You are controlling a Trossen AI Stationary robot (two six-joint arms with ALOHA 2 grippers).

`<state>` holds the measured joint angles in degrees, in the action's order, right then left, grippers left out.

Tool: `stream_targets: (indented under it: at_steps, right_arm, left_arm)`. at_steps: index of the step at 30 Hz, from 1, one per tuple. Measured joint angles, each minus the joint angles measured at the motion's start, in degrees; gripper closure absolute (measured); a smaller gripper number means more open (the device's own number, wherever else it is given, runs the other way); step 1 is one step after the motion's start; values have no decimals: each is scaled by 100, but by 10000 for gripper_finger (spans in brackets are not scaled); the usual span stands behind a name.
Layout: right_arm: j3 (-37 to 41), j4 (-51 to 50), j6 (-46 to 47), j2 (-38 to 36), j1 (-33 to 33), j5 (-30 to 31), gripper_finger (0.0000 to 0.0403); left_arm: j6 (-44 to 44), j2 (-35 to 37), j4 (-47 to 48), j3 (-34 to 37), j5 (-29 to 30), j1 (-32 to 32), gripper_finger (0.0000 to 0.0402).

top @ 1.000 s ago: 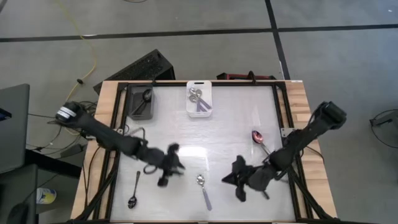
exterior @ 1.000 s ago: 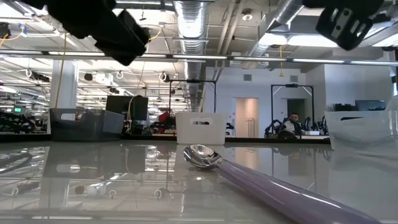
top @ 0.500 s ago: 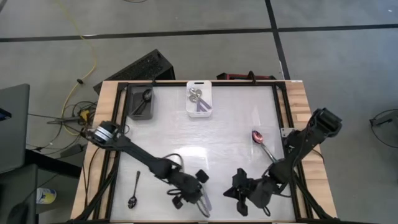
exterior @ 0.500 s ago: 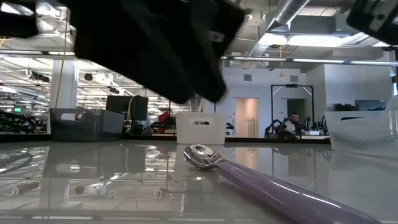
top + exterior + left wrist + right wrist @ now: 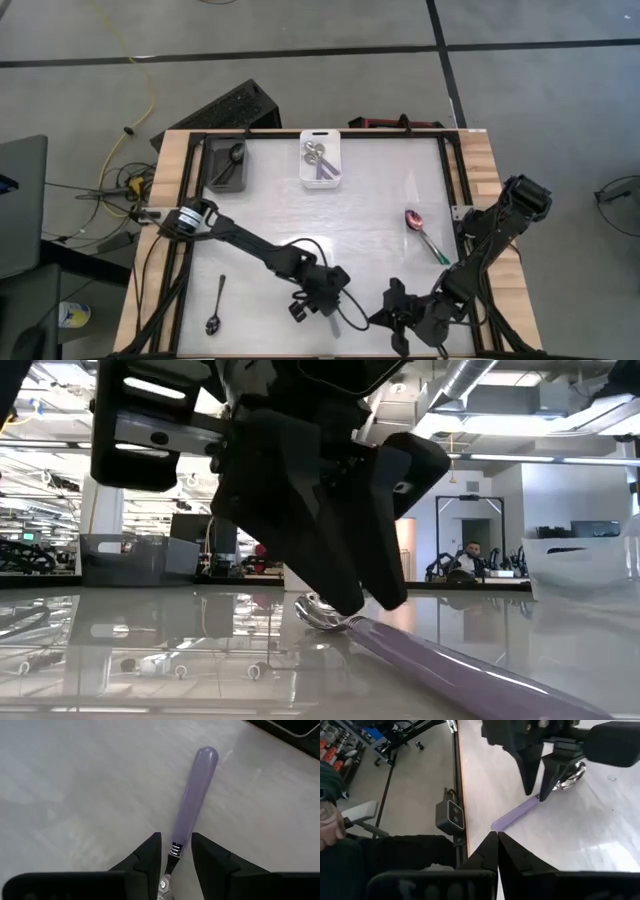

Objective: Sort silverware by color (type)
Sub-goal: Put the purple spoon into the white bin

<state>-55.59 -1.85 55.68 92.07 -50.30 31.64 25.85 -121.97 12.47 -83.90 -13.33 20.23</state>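
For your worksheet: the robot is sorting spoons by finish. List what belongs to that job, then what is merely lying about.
Part of the job:
- silver spoon with lilac handle, between the open left gripper fingers
- black spoon
- rainbow spoon
- dark bin, white bin

Lying about:
- yellow cable on floor
- black keyboard-like object

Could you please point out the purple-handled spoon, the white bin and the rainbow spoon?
Purple-handled spoon [image 5: 195, 795]: left wrist view, middle of its handle.
White bin [image 5: 337, 160]: high view, its right wall.
Rainbow spoon [image 5: 412, 219]: high view, its pink bowl.
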Motion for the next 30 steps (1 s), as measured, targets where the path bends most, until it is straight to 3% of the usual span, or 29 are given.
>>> stream_targets:
  at_steps: [19, 26, 30]
  right_arm:
    - [0, -109, -16, 0, 70, 0, 376]
    - [0, -73, -19, 0, 96, -2, 376]
    - [0, -72, 14, 0, 96, -4, 376]
  left_arm:
    - [44, 7, -62, 302, 149, 0, 310]
    - [11, 15, 50, 304, 380, 11, 382]
    - [-63, 15, 48, 306, 433, 7, 386]
